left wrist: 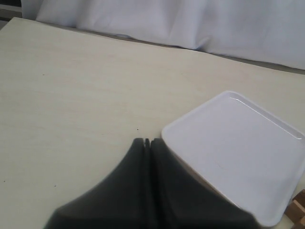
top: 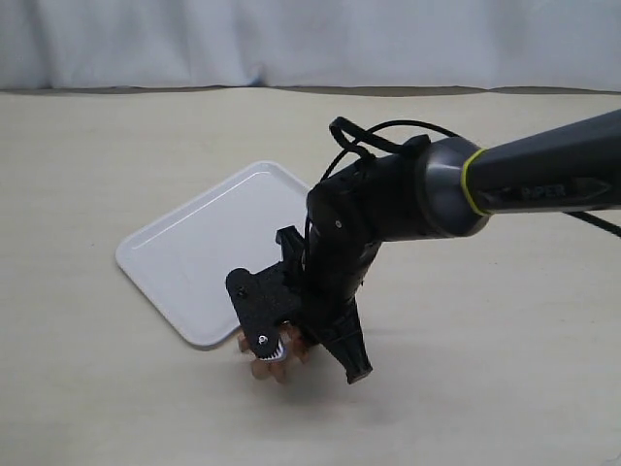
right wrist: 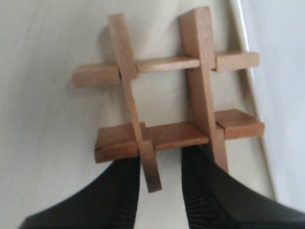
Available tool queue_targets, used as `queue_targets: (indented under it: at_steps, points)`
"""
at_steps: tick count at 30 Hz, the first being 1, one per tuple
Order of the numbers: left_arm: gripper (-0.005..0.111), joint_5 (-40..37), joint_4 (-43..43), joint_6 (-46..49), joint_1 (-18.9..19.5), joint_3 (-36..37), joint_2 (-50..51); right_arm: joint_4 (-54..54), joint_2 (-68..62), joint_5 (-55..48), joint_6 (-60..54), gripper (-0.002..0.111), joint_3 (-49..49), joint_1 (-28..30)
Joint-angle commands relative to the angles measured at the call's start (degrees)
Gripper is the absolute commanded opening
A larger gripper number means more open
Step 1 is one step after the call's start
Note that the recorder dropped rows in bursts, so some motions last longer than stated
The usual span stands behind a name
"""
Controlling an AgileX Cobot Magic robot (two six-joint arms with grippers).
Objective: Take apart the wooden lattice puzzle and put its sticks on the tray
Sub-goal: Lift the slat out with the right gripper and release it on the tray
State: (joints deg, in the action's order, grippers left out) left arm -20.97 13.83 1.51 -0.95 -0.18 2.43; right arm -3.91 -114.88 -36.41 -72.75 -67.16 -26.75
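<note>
The wooden lattice puzzle (right wrist: 167, 95) lies flat on the table, its four reddish-brown sticks still interlocked in a hash shape, right beside the white tray's rim (right wrist: 248, 71). My right gripper (right wrist: 162, 164) is open, its two fingers either side of the near end of one stick (right wrist: 148, 167), with a gap on both sides. In the exterior view the right gripper (top: 309, 357) points down at the tray's near corner and hides most of the puzzle (top: 260, 367). The tray (top: 194, 252) holds nothing. My left gripper (left wrist: 147, 141) is shut and empty, held well above the table.
A pale table carries everything, with a white cloth backdrop (top: 291, 39) along its far side. The right arm (top: 505, 184) stretches in from the right over the table. A sliver of the puzzle (left wrist: 298, 210) shows past the tray's corner in the left wrist view.
</note>
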Motion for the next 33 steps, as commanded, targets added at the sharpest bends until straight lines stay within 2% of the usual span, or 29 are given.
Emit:
queue_targets:
  at_steps: [1, 3, 13, 17, 19, 21, 26, 30, 33]
  points:
    - [0.000, 0.37, 0.18, -0.09, -0.46, 0.18, 0.20, 0.45, -0.01, 0.17, -0.37, 0.015, 0.06, -0.04]
    - [0.000, 0.37, 0.18, -0.09, -0.46, 0.18, 0.20, 0.73, 0.23, 0.17, -0.37, 0.004, 0.06, -0.04]
    - [0.000, 0.38, 0.18, -0.09, -0.46, 0.18, 0.20, 1.22, 7.50, -4.60, -0.49, 0.005, 0.06, -0.04]
    - [0.000, 0.38, 0.18, -0.09, -0.46, 0.18, 0.20, 1.22, 12.00, 0.68, 3.26, 0.005, -0.43, 0.08]
    - [0.000, 0.38, 0.18, -0.09, -0.46, 0.18, 0.20, 1.22, 12.79, 7.77, 13.18, 0.005, -3.37, 0.08]
    - [0.000, 0.38, 0.18, -0.09, -0.46, 0.18, 0.20, 2.87, 11.70, 10.31, 23.27, 0.005, -6.42, 0.08]
    - [0.000, 0.38, 0.18, -0.09, -0.46, 0.18, 0.20, 18.05, 4.97, 13.99, 55.31, 0.005, -13.26, 0.08]
    - [0.000, 0.38, 0.18, -0.09, -0.46, 0.18, 0.20, 38.65, -1.72, 10.21, 84.05, 0.005, -17.24, 0.08]
    - [0.000, 0.38, 0.18, -0.09, -0.46, 0.18, 0.20, 45.21, -5.99, 3.61, 95.72, 0.005, -20.49, 0.08]
